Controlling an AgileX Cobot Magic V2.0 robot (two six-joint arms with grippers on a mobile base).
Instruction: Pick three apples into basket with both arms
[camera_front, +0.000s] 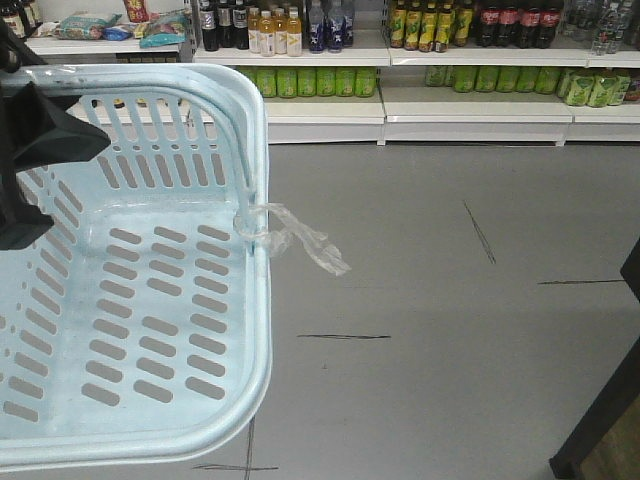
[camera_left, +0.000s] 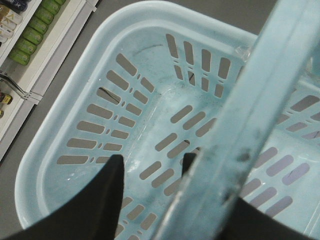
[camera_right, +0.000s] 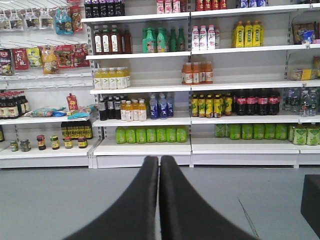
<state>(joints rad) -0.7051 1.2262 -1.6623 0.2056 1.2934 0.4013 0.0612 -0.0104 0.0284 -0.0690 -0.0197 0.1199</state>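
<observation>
— Shop aisle, drink shelves (camera_right: 150, 90) along the back, grey floor (camera_front: 450, 300). Where's the basket (camera_front: 262, 200) at?

— Up close on the left, over the floor, with a plastic scrap (camera_front: 310, 240) tied on its rim. Left gripper (camera_left: 152, 161) sits above it, fingers clamped on the handle (camera_left: 265, 90). Right gripper (camera_right: 159, 162) is pressed together, facing the shelves.
</observation>
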